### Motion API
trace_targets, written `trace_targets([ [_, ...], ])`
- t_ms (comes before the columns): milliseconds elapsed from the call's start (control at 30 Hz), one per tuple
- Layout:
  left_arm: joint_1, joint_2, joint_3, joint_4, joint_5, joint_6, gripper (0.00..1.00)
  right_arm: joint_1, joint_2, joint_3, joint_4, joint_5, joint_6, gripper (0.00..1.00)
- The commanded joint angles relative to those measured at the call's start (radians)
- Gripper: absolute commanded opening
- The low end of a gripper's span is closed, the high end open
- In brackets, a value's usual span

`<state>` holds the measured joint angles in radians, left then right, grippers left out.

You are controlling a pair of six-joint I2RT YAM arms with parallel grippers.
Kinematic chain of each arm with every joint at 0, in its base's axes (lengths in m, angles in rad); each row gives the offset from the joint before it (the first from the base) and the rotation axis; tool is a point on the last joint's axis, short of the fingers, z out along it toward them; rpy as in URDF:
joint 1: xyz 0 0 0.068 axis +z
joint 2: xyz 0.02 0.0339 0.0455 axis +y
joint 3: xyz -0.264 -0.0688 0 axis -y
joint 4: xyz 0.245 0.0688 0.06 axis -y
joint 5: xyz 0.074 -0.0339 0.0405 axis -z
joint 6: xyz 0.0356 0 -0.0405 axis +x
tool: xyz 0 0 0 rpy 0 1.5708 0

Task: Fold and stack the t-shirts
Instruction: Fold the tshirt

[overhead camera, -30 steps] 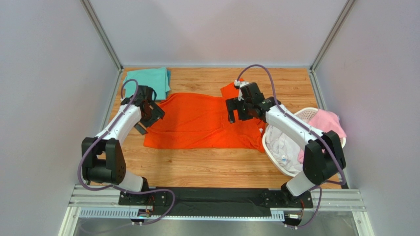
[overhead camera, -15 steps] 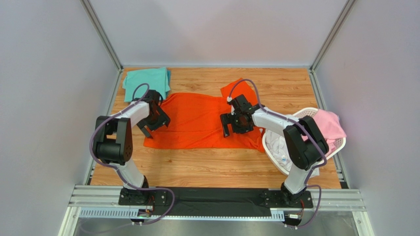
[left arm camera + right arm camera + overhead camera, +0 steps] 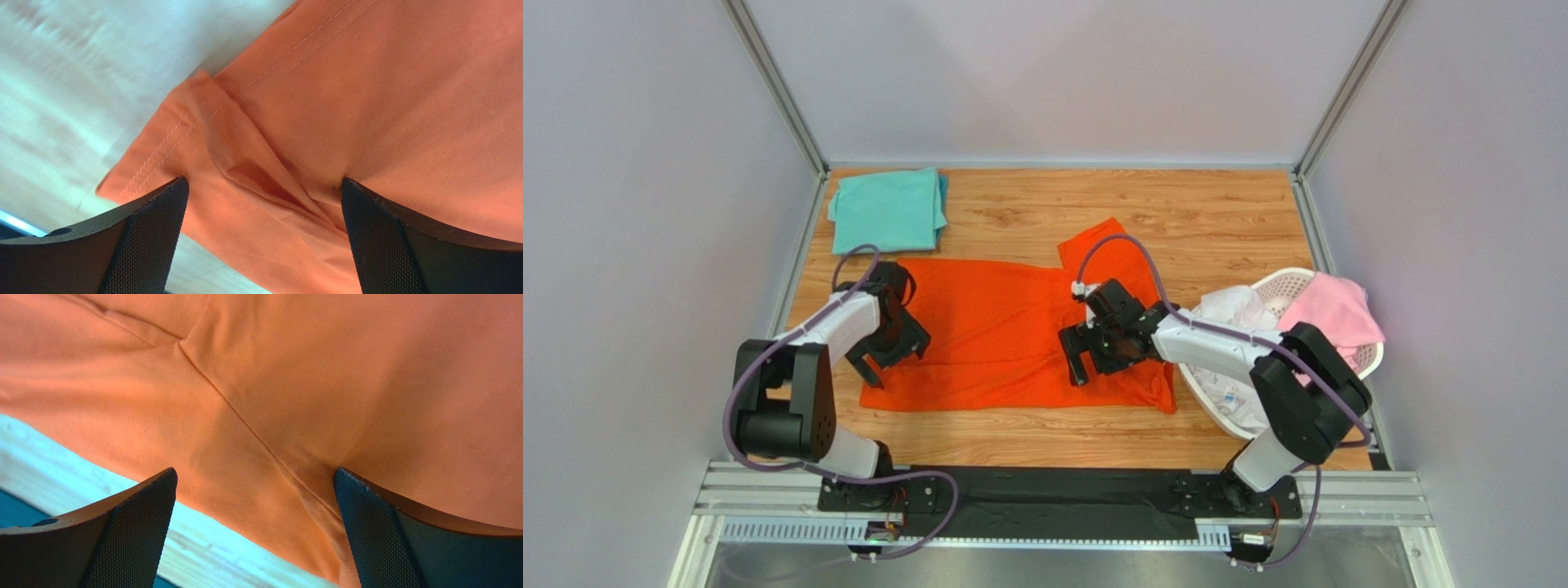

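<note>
Your left gripper (image 3: 885,355) hung wide open over the orange shirt's (image 3: 1001,325) left hem corner, and your right gripper (image 3: 1090,361) hung open over its right side. Neither held cloth. The teal shirt (image 3: 887,208) lay folded far-left, and the pink shirt (image 3: 1339,306) sat in the basket (image 3: 1274,282).

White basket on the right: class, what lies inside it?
In the basket, a pale pink t-shirt heaps at the right side and white cloth lies beside it. Anything beneath them, including the basket's bottom, is covered.
</note>
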<state>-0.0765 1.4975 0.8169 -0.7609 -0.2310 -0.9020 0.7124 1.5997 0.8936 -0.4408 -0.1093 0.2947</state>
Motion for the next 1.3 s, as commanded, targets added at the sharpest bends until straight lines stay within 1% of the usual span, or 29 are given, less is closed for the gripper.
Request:
trace_targets([
  [0, 0.009, -0.055, -0.056, -0.119, -0.111, -0.050, 1.00, 0.070, -0.021, -0.077, -0.048, -0.055, 0.083, 1.00],
  [33, 0.011, -0.083, -0.067, -0.164, -0.132, -0.084, 1.00, 0.084, -0.033, -0.084, -0.050, -0.046, 0.112, 1.00],
  [100, 0.021, -0.112, -0.087, -0.198, -0.180, -0.112, 1.00, 0.116, -0.053, -0.097, -0.050, -0.041, 0.139, 1.00],
  [233, 0.058, -0.170, -0.128, -0.189, -0.194, -0.118, 1.00, 0.136, -0.113, -0.125, -0.053, -0.007, 0.185, 1.00],
  [333, 0.070, -0.161, -0.113, -0.183, -0.209, -0.112, 1.00, 0.136, -0.138, -0.117, -0.084, 0.032, 0.185, 1.00],
  [433, 0.072, -0.146, -0.102, -0.172, -0.202, -0.103, 1.00, 0.136, -0.190, -0.079, -0.159, 0.066, 0.169, 1.00],
  [633, 0.070, -0.123, -0.104, -0.157, -0.203, -0.095, 1.00, 0.131, -0.291, -0.068, -0.242, 0.085, 0.176, 1.00],
  [700, 0.070, -0.120, -0.105, -0.152, -0.200, -0.092, 1.00, 0.131, -0.331, -0.088, -0.249, 0.073, 0.187, 1.00],
  [767, 0.072, -0.117, -0.104, -0.144, -0.195, -0.087, 1.00, 0.131, -0.351, -0.105, -0.246, 0.014, 0.208, 1.00],
  [833, 0.070, -0.115, -0.105, -0.140, -0.195, -0.086, 1.00, 0.131, -0.362, -0.142, -0.225, -0.054, 0.237, 1.00],
  [900, 0.070, -0.111, -0.105, -0.137, -0.197, -0.084, 1.00, 0.131, -0.368, -0.177, -0.220, -0.073, 0.250, 1.00],
  [1000, 0.070, -0.103, -0.102, -0.140, -0.203, -0.086, 1.00, 0.128, -0.373, -0.205, -0.234, -0.046, 0.248, 1.00],
  [1100, 0.072, -0.097, -0.101, -0.138, -0.202, -0.090, 1.00, 0.092, -0.340, -0.239, -0.248, -0.023, 0.239, 1.00],
  [1133, 0.070, -0.094, -0.099, -0.138, -0.203, -0.089, 1.00, 0.063, -0.325, -0.249, -0.248, -0.010, 0.233, 1.00],
  [1233, 0.070, -0.092, -0.101, -0.138, -0.203, -0.086, 1.00, 0.021, -0.320, -0.237, -0.246, 0.020, 0.209, 1.00],
  [1267, 0.093, -0.092, -0.098, -0.138, -0.199, -0.081, 1.00, 0.021, -0.320, -0.226, -0.246, 0.023, 0.202, 1.00],
])
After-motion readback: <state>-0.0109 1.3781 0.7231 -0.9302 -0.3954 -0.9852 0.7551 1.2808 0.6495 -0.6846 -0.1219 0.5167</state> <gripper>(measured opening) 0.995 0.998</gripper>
